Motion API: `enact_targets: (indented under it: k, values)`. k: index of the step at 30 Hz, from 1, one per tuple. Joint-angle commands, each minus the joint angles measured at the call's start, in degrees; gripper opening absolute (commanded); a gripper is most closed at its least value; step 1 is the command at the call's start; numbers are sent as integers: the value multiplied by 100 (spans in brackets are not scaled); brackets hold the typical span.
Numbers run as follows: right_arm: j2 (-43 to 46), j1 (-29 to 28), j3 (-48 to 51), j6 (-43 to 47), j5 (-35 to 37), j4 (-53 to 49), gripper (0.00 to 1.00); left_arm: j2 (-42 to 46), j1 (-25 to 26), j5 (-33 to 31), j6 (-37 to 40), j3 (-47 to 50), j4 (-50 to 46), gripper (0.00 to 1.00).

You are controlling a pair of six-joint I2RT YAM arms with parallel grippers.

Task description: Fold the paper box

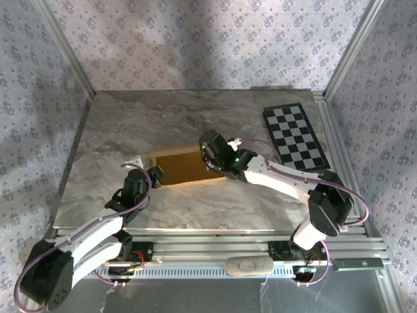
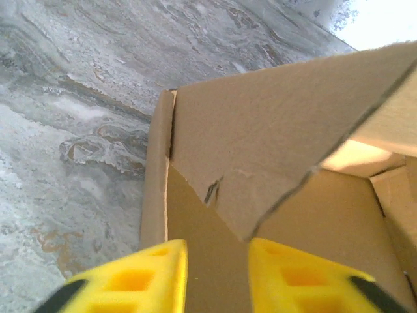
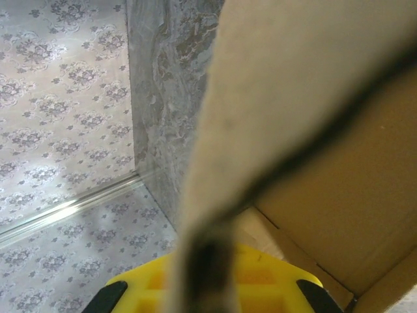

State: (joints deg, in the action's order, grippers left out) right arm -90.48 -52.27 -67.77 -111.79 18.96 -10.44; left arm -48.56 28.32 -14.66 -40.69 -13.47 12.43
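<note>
The left arm (image 1: 98, 228) stretches forward from the near tabletop (image 1: 195, 117) edge, elbow low, to the left end of the paper box (image 1: 186, 168). Its jaws stand parted, grasping nothing, with the tip of a raised flap (image 2: 260, 143) just above them. The box lies open and shallow at mid-tabletop. The right arm (image 1: 287, 179) reaches in from the right, wrist tipped down over the box's far right corner, jaws clenched on a flap edge (image 3: 273, 98). The step in hand seems to be raising the flaps; next, probably, the pinched flap needs folding inward without buckling. A checkerboard (image 1: 294, 137) lies far right.
</note>
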Motion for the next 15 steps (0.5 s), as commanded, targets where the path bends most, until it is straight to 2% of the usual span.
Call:
enact_targets:
  k: [1,5,10,15]
  values:
    - [127,-5,265,-10,166,-161,4,628,38,271,-130,-261,-870,43]
    - [162,72,392,-1,128,-128,1,1677,35,489,-483,-442,-2195,52]
    - [212,193,538,38,73,-104,0,2739,32,562,-953,-963,-3939,59]
    - [173,335,585,121,-131,-82,0,2662,33,650,-1029,-1810,-4764,59]
